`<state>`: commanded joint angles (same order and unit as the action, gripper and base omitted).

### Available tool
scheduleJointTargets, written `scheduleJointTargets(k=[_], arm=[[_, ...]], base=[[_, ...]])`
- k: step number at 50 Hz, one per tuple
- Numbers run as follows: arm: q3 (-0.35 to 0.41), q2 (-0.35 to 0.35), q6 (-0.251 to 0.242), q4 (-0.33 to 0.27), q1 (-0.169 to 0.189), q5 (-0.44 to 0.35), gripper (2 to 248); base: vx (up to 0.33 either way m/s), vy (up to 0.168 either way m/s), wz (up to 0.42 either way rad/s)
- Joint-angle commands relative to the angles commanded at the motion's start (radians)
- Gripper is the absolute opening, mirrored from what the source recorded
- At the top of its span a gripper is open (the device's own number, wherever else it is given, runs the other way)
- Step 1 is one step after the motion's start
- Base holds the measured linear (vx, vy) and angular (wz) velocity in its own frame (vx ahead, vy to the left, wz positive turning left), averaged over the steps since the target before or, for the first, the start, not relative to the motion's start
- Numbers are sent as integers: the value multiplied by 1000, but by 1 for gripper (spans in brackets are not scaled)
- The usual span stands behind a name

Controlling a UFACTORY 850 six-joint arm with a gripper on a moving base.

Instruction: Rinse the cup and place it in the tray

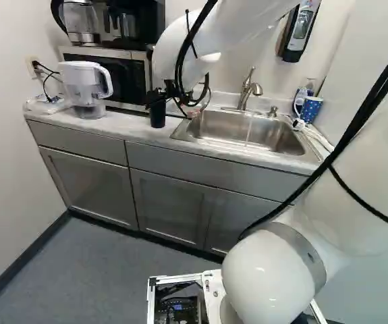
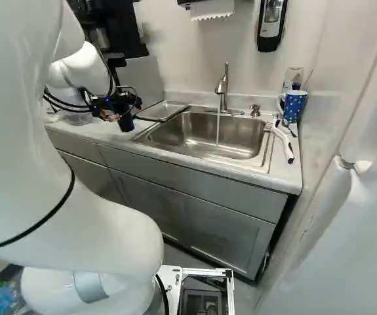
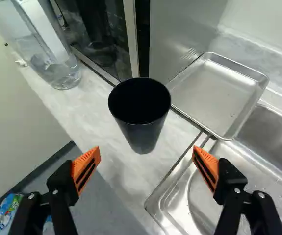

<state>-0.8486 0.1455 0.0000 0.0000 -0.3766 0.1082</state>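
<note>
1. Cup (image 3: 141, 132), black and tapering, stands upright on the pale surface (image 3: 91, 117), its open mouth facing up.
2. The pincer (image 2: 115, 110) is spread: in the wrist view its two orange pads (image 3: 86, 167) stand well apart, with the cup ahead of them, near the line between the two and gripped by neither.
3. The shallow metal tray (image 3: 214, 93) lies flat just beside the cup, at the near-cup end of the sink (image 2: 195, 134); the cup is outside it.
4. A thin stream of water (image 2: 217, 134) runs from the curved faucet (image 2: 222, 85) down into the sink.
5. Past the far end of the sink, a blue spotted mug (image 2: 294, 105) stands by the wall, a clear container (image 2: 294, 75) just behind it. A white-handled brush (image 2: 282, 139) lies along the sink's side, in front of the mug.
6. On the cup's other side from the sink, a clear pitcher with a white handle (image 1: 86, 84) stands in front of the microwave (image 1: 124, 73); a glass kettle (image 1: 80, 21) sits on top of that.
7. Grey cabinets (image 1: 89, 192) run beneath the surface.
</note>
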Motion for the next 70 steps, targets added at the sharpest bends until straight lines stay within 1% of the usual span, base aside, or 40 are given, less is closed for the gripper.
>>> scheduleJointTargets(k=[13,40,70], arm=[[13,-17,0,0,-6,-37,247],[47,-47,0,0,-15,-145,247],[57,-109,0,0,-16,-270,247]], base=[[0,0,0],[0,0,0],[0,0,0]])
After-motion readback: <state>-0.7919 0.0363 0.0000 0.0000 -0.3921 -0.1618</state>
